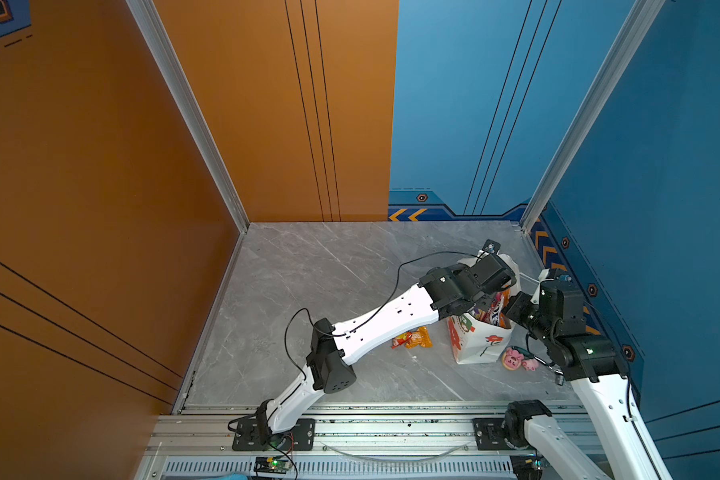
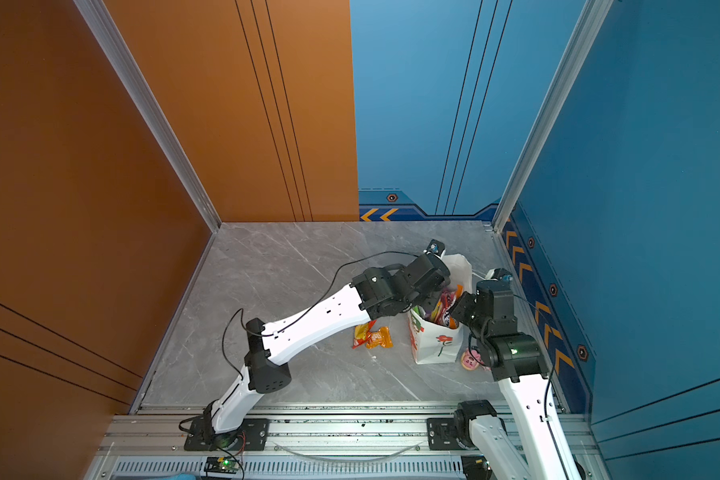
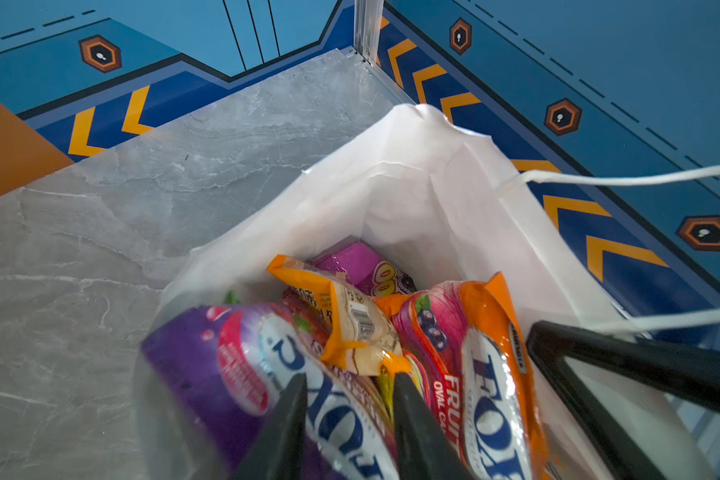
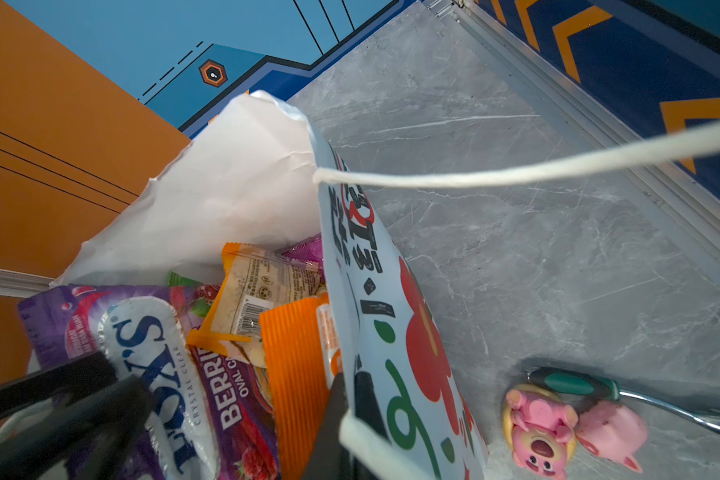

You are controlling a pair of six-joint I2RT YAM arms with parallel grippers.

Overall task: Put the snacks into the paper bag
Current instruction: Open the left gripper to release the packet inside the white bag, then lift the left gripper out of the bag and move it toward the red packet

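Note:
The white paper bag [image 1: 481, 345] [image 2: 437, 345] stands upright at the right of the table, its mouth wide. Inside lie several snacks [image 3: 487, 374]: two FOX'S bags, a purple packet and a small orange packet [image 3: 358, 328] on top. My left gripper [image 3: 350, 375] hangs open in the bag's mouth just above a purple FOX'S bag [image 4: 142, 365], holding nothing. My right gripper [image 4: 350, 376] is shut on the bag's flower-printed side wall [image 4: 416, 332] at the rim. A red packet [image 1: 400, 340] and an orange packet [image 1: 420, 337] lie on the table left of the bag.
Two pink pig toys [image 1: 516, 359] [image 4: 537, 432] and a teal-handled metal tool [image 4: 570, 382] lie right of the bag, near the blue side wall [image 1: 599, 291]. The bag's cord handle [image 4: 516, 170] stretches across the right wrist view. The left arm [image 1: 383, 320] spans the table.

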